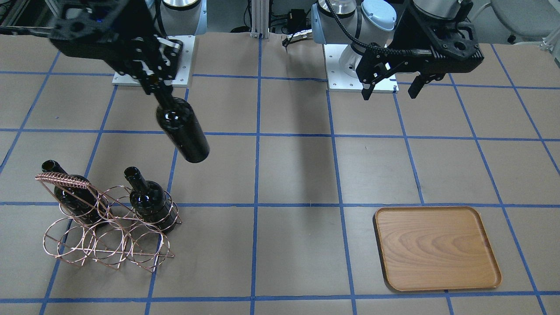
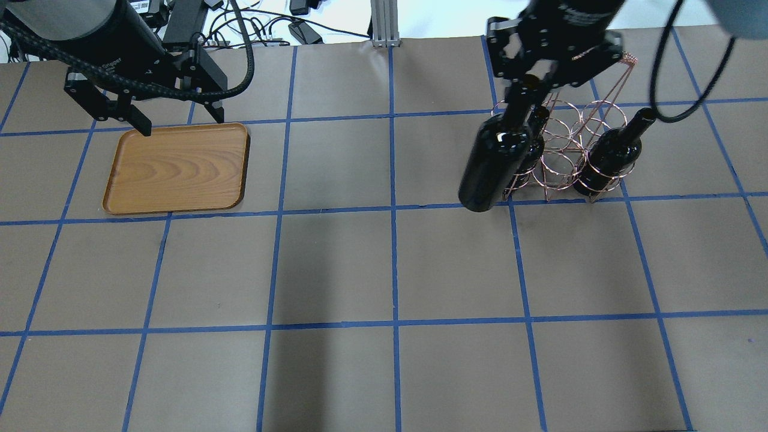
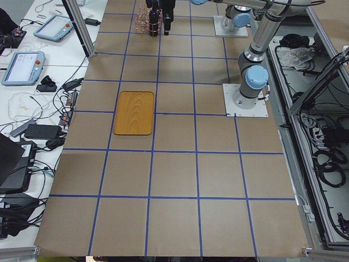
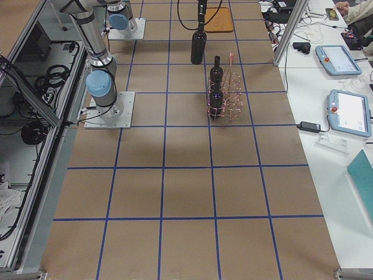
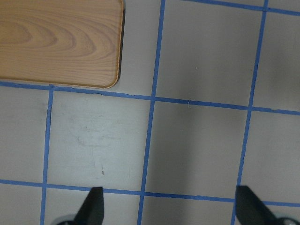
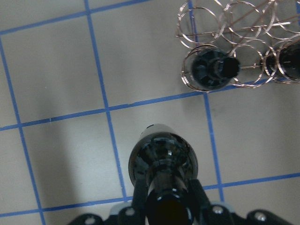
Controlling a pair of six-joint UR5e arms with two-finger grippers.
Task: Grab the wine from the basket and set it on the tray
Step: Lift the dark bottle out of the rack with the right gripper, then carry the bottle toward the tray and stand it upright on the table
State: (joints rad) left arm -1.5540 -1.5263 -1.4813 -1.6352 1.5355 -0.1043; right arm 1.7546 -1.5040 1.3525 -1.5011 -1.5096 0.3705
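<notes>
dark wine [image 1: 183, 133] hangs upright beside copper basket [image 1: 107, 238]; wooden tray [image 1: 437, 249] well apart.

A wooden tray [image 3: 134, 113] is seen lying flat on the gridded table [image 3: 174, 180]. At the far end, the wine [image 3: 167, 24] is seen just beside the basket [image 3: 143, 15].

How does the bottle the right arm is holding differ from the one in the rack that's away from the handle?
The held bottle hangs in the air, clamped by its neck in the right gripper; the racked bottle stands in a ring of the basket. The held bottle's neck is hidden in the gripper; the racked bottle's neck is free, mouth showing. Both are glossy, near-black, unlabelled and roughly upright.
</notes>
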